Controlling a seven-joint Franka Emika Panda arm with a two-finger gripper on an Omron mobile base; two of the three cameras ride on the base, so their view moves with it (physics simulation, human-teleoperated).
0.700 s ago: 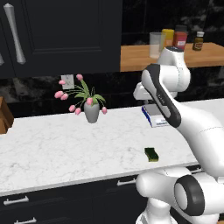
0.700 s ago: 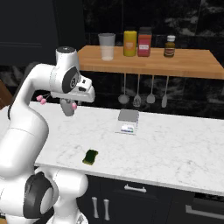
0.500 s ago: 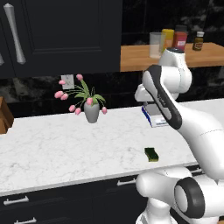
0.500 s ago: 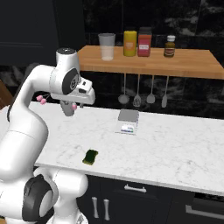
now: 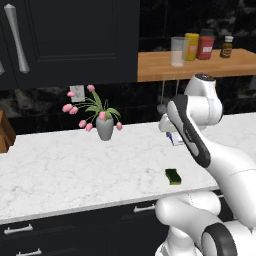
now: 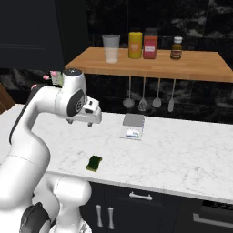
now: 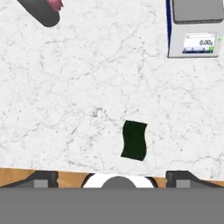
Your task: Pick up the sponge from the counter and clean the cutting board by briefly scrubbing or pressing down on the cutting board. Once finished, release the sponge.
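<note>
Left base view: sponge [image 5: 173,176] lies flat on the counter [image 5: 75,170], close to the front edge, at about 4 o'clock from the vase of pink tulips [image 5: 104,120]. Arm rises from the lower right; its wrist hangs over the counter at roughly 12 o'clock from the sponge, well above it. A blue-and-white scale [image 5: 175,138] sits partly hidden behind the arm. Wooden wall shelf [image 5: 160,66] carries a clear cup [image 5: 178,51], a yellow jar [image 5: 191,46], a red jar [image 5: 205,45] and a small brown bottle [image 5: 227,46]. A brown wooden edge shows at the far left of the counter; can't tell what it is.

Right base view: gripper [image 6: 91,119] hangs off the wrist, above the counter and clear of everything. Finger spacing not readable here. Sponge [image 6: 94,163] is at 6 o'clock from the gripper, untouched, near the front edge. Scale [image 6: 133,126] is at 1 o'clock from the sponge, well apart. Four utensils [image 6: 143,95] hang under the shelf.

Hand view: camera looks straight down on marble. Sponge [image 7: 134,140], dark green face up, sits just below centre. Scale [image 7: 196,31] at 1 o'clock, display on. The two fingertips [image 7: 43,179] stand at the bottom corners, wide apart, nothing between them. Vase base [image 7: 40,11] at 11 o'clock.
</note>
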